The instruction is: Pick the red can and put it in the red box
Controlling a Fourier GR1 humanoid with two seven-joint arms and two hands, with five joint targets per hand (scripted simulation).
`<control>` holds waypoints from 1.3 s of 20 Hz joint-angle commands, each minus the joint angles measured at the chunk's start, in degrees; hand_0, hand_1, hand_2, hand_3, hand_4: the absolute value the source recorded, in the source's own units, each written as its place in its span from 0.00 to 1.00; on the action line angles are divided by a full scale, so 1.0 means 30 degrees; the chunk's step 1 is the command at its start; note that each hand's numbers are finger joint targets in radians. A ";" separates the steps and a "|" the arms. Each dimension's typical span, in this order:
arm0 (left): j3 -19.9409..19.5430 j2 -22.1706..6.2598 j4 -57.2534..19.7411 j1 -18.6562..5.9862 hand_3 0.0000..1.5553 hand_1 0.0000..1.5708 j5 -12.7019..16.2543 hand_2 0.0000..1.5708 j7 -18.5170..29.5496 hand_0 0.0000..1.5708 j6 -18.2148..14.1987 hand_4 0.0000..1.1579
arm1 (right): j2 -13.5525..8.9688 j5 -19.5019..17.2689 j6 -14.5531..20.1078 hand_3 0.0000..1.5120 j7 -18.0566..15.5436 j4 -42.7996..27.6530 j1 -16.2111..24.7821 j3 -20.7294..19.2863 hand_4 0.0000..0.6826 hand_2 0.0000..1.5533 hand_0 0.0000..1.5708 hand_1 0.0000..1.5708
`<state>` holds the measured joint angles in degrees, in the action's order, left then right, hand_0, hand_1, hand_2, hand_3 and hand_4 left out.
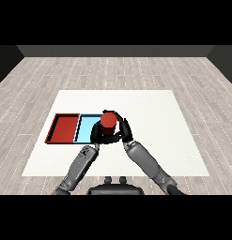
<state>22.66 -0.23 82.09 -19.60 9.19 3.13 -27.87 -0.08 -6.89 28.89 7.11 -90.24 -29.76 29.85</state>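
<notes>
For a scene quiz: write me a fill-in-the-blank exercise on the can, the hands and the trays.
1. The red can is held between ___ hands.
2. The red tray lies to the ___ of the light blue tray.
3. Both trays lie on a ___ table.

Missing words: both; left; white

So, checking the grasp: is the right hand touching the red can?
Touching. The head view shows the right hand curled round the red can.

Single view from the robot's head height, angled down and forward across the white table (pixel 150 126), set well back, whole tabletop in frame, plank floor (pixel 117 70) beyond it, forearms rising from the lower corners
</notes>
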 commanded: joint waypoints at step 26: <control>-0.6141 -0.3313 -0.1323 0.0104 0.97 1.00 -0.1867 1.00 -0.0351 1.00 0.1316 0.97 | -0.3406 0.4416 -0.4680 0.00 -0.4314 -0.8168 1.1109 -0.7243 0.00 0.00 0.00 0.00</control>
<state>9.00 -7.83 82.07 -17.40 2.69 1.72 -24.22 -7.63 2.73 16.93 -2.09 -113.17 -3.29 13.05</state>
